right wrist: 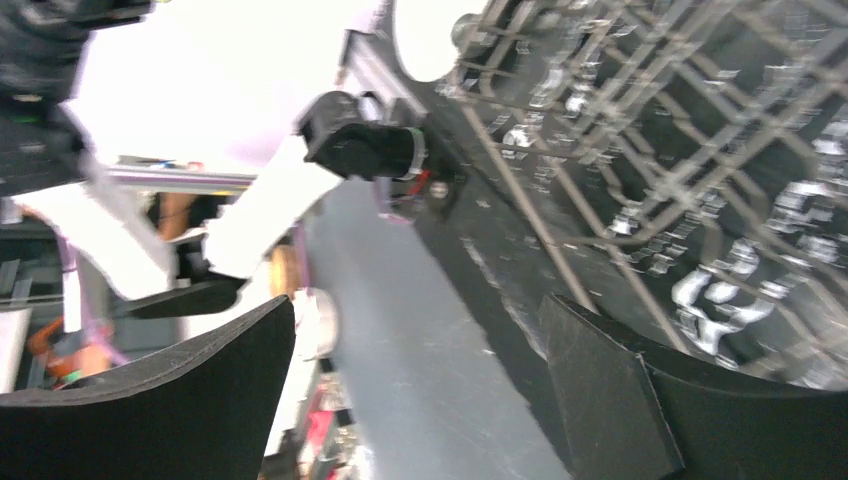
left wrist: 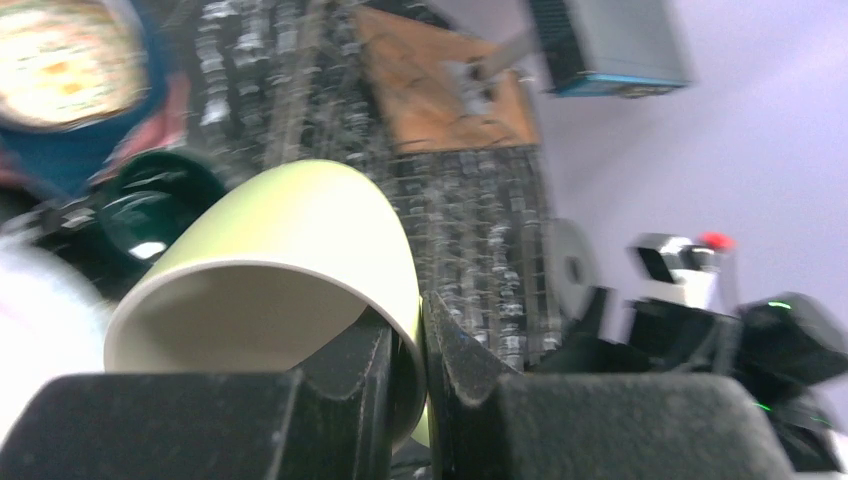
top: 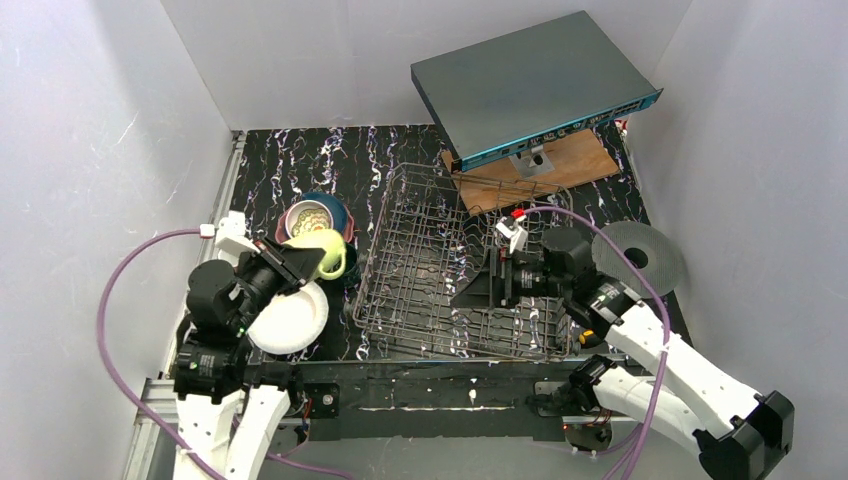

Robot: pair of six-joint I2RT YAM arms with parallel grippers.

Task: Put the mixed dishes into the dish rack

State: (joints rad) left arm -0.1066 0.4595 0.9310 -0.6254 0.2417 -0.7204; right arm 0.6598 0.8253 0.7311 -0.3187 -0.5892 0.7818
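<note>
My left gripper is shut on a light green mug, which hangs tilted just left of the dish rack. In the left wrist view one finger sits inside the mug and the other outside, pinching its wall at the rim. A dark teal mug stands just behind it. Beyond are stacked plates, a patterned one on a dark blue one. A white plate lies under my left arm. My right gripper is open over the rack's wires, and nothing is between its fingers.
A black round disc with a centre hole lies right of the rack. A flat grey box with a blue edge leans over a wooden board at the back. White walls close in both sides.
</note>
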